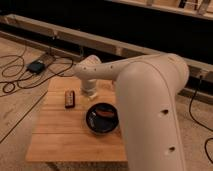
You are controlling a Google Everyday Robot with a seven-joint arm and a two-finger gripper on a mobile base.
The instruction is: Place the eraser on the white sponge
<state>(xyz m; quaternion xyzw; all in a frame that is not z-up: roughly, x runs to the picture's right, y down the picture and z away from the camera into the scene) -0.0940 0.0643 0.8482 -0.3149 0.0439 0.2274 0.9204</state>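
The eraser [69, 99] is a small black bar lying flat on the wooden table [60, 137], left of centre. My gripper [91, 95] hangs from the white arm [150, 100] just right of the eraser, close above the table's back part. The white sponge is hidden behind the gripper end of the arm. The gripper does not touch the eraser.
A round black bowl [102, 120] with a reddish-brown piece [105, 114] in it stands in front of the gripper. The arm's big white body covers the table's right side. Cables [17, 75] and a black box [36, 66] lie on the floor at left.
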